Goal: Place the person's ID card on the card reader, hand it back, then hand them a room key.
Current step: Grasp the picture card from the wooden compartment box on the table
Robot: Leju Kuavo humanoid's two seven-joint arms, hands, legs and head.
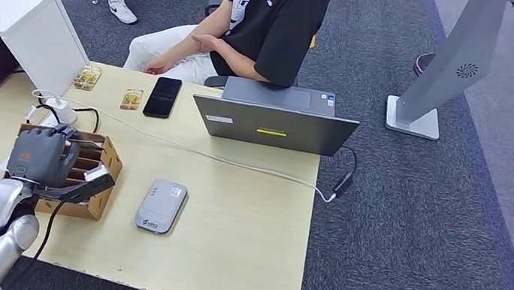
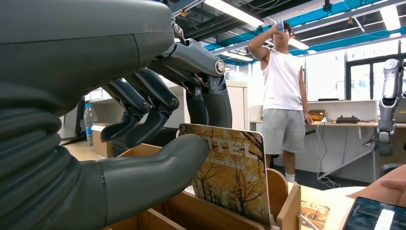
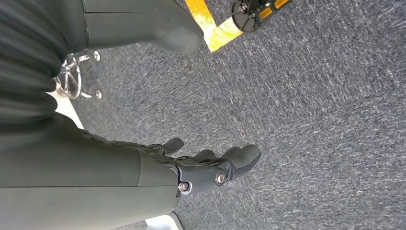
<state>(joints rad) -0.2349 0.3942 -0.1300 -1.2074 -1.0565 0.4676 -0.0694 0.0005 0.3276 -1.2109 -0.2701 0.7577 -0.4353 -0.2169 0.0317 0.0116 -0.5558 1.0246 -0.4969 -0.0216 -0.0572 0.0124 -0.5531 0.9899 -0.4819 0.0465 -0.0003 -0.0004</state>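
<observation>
My left hand (image 1: 44,154) reaches into a wooden card box (image 1: 105,169) at the table's left. In the left wrist view its thumb (image 2: 158,167) presses the face of a room key card (image 2: 234,177) printed with autumn trees, which stands upright in the box (image 2: 282,203); the darker fingers (image 2: 206,96) curl over the card's top edge behind it. A grey card reader (image 1: 160,206) lies flat just right of the box with nothing on it. My right hand (image 3: 210,172) hangs over grey carpet, fingers apart, holding nothing.
A seated person in a black shirt (image 1: 272,18) is at the far side of the table. Near them lie two gold cards (image 1: 87,77) (image 1: 131,99), a black phone (image 1: 162,96) and a laptop (image 1: 272,121). A white cable (image 1: 199,154) crosses the tabletop.
</observation>
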